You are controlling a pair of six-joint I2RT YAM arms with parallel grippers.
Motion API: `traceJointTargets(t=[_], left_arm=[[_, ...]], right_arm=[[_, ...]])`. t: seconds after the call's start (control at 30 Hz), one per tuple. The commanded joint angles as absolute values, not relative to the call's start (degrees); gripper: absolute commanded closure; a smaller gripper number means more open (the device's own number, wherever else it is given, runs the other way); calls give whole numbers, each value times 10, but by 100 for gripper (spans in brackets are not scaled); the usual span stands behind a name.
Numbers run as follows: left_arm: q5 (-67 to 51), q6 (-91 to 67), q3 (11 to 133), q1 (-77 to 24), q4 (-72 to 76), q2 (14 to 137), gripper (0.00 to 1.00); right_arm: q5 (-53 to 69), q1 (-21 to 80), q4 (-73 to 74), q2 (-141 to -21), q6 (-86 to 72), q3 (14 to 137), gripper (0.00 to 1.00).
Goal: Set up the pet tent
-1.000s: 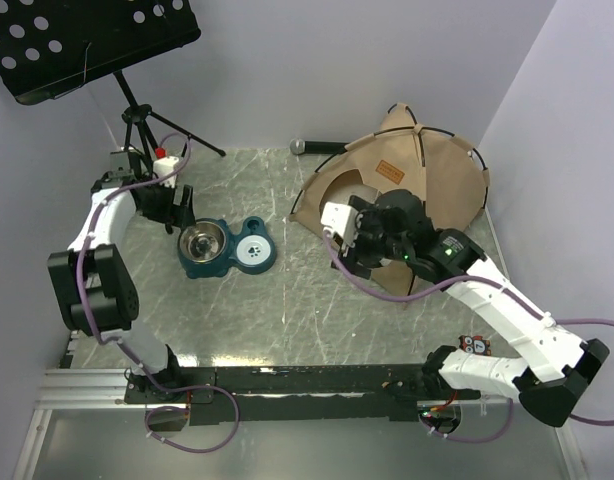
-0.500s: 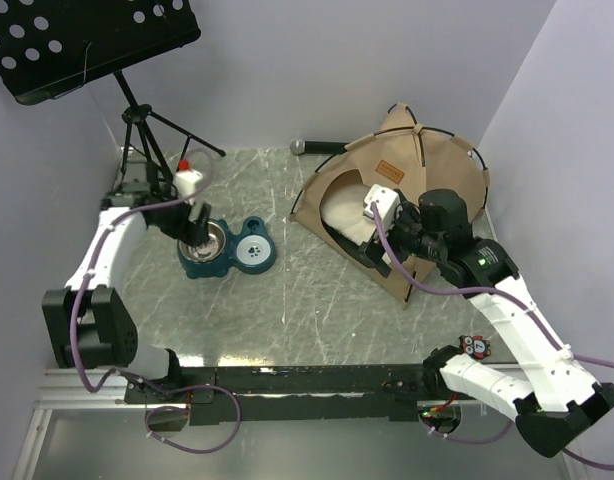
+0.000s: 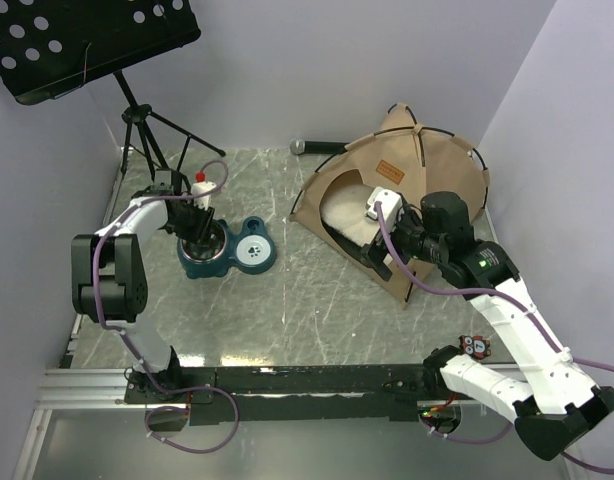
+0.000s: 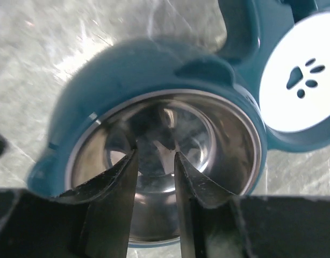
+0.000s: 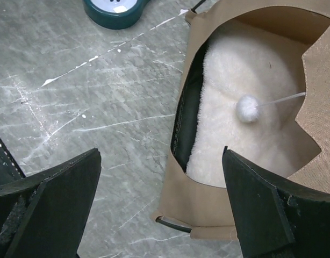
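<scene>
Left gripper [image 4: 154,153] was lowered into the blue double pet bowl [image 4: 154,64], jaws narrowed on nothing, right gripper [image 5: 159,152] spread wide at the pet tent [image 3: 427,165] in the table's [image 3: 287,300] far right corner; the rim should be pinched squarely.

Matt tan woven cloth: pet tent [image 3: 427,165], 2 o'clock. Fluffy cream plush: cushion [image 5: 245,70] inside. Mirror-glossy steel bowl [image 4: 219,145] in smooth teal plastic holder [image 4: 143,64], 9 o'clock. Grey marbled surface [image 3: 287,310], scratched, faint sheen.
</scene>
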State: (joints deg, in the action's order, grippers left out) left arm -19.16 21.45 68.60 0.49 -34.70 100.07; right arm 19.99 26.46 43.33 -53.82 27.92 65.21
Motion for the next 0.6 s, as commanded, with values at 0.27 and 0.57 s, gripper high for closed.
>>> traceJointTargets(t=[0.27, 0.57], left_arm=[[-177, 178, 844, -23, -409, 947, 1], [-229, 78, 864, -22, -442, 819, 0]], right_arm=[[212, 234, 408, -516, 236, 646, 0], [206, 209, 442, -483, 242, 576, 0]])
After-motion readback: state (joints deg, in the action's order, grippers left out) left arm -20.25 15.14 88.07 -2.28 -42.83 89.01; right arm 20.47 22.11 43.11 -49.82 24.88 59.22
